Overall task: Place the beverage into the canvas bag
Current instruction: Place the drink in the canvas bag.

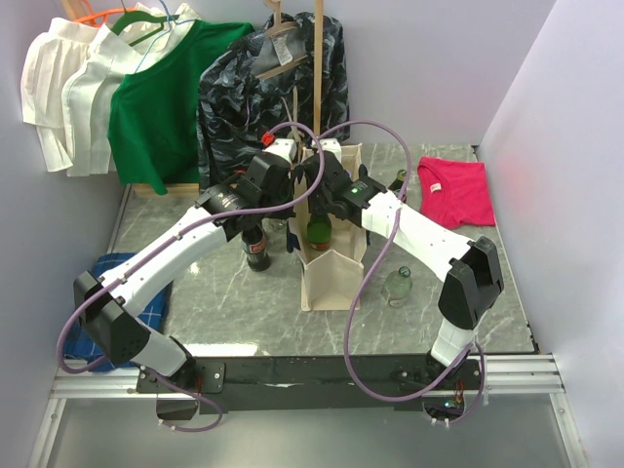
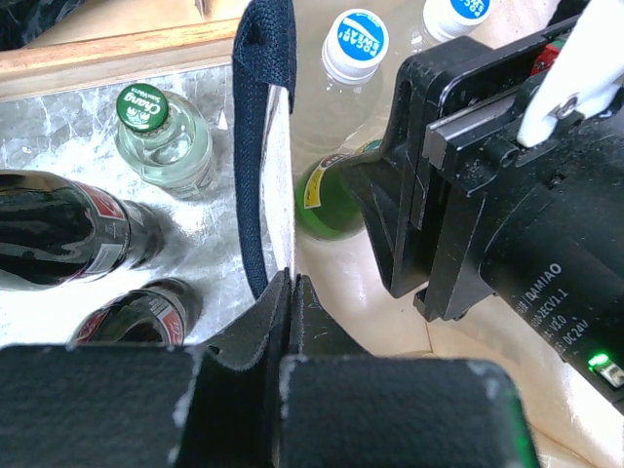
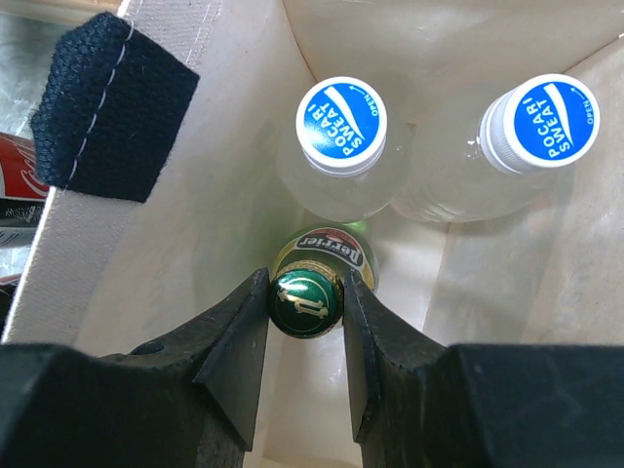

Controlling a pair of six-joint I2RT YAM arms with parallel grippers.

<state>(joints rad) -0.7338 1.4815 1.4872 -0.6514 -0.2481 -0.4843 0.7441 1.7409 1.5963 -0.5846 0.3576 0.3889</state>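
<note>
The cream canvas bag (image 1: 331, 273) with navy handles (image 2: 263, 117) stands open at the table's middle. My right gripper (image 3: 305, 288) reaches down inside it, shut on the cap of a green Perrier bottle (image 3: 322, 252), which also shows in the top view (image 1: 319, 232) and the left wrist view (image 2: 327, 195). Two Pocari Sweat bottles (image 3: 341, 125) (image 3: 541, 119) stand in the bag behind it. My left gripper (image 2: 290, 288) is shut on the bag's left rim at the foot of the navy handle and holds the mouth open.
Dark cola bottles (image 2: 58, 239) and a clear green-capped bottle (image 2: 161, 136) stand left of the bag. A clear bottle (image 1: 398, 286) stands right of it. A pink shirt (image 1: 456, 190), a blue cloth (image 1: 146, 292) and hanging garments (image 1: 166, 97) ring the table.
</note>
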